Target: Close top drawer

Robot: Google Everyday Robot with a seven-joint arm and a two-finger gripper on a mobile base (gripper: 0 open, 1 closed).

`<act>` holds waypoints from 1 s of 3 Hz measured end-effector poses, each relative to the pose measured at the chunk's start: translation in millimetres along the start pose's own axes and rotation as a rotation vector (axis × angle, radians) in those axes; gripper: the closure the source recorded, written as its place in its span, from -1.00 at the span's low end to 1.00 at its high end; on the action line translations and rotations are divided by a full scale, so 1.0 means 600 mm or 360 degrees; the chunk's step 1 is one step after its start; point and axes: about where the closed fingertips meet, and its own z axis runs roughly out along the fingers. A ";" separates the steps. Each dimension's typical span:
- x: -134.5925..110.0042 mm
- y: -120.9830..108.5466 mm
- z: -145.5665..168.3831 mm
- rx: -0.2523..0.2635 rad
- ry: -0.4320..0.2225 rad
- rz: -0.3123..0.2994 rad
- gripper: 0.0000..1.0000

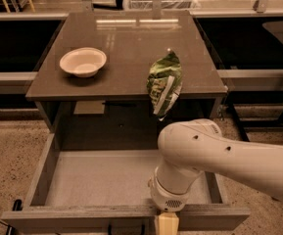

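The top drawer (102,177) is pulled far out from under the brown tabletop, its pale grey inside bare. Its front panel (82,218) runs along the bottom of the view, with a bit of the black handle (126,227) showing at the lower edge. My white arm (219,153) reaches in from the right over the drawer's front right part. My gripper (167,225) hangs past the front panel at the bottom edge, only its pale yellow base in view.
A white bowl (82,61) sits on the tabletop (126,43) at the left. A green chip bag (164,82) stands near the table's front right edge, overhanging the drawer. Dark shelving flanks both sides, over a speckled floor (6,155).
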 end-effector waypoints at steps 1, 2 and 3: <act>0.000 0.000 0.000 0.0001 0.0000 -0.0001 -1.00; 0.000 -0.004 -0.018 0.0078 0.0046 -0.0151 -1.00; 0.002 -0.022 -0.023 0.0163 0.0125 -0.0353 -0.64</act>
